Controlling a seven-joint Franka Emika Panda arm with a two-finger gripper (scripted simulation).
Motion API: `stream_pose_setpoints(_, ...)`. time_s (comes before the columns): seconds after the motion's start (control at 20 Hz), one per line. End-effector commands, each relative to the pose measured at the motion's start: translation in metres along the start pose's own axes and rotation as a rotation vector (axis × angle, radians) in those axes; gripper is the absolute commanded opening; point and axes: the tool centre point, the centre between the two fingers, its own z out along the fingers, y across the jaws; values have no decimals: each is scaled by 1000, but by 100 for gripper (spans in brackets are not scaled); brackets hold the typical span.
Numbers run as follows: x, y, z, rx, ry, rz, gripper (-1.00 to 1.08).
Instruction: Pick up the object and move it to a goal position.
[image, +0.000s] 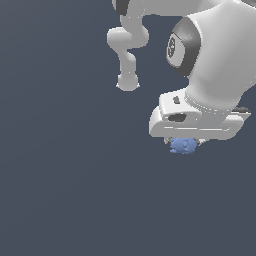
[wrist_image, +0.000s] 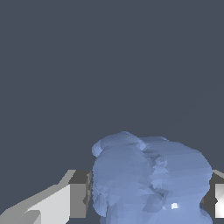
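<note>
surface: plain dark slate-grey, flat, featureless | arm (image: 210, 55): smooth glossy white shells, dark grey joint band | fingers (image: 183, 144): white blocks with dark grey pads, clamped on the object from both sides | object (wrist_image: 148, 179): periwinkle-blue blob, faceted, lumpy, jagged outline, sits between the fingers, protruding beyond their tips

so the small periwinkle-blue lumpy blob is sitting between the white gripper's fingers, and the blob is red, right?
Not red. The small periwinkle-blue lumpy blob is blue, as the wrist view shows. The rest holds: it sits between the white gripper's fingers, one on each side of it. In the exterior view the blob pokes out just under the gripper.
</note>
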Motion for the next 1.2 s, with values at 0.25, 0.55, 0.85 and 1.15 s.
stream_pose_setpoints(0.25, 9, -15, -37, 0, -1, 0, -100)
stream_pose_setpoints(0.55, 13, -21, -54, 0, -1, 0, -100)
stream_pose_setpoints(0.85, 16, -25, -62, 0, -1, 0, -100)
stream_pose_setpoints(1.15, 17, -26, -64, 0, -1, 0, -100)
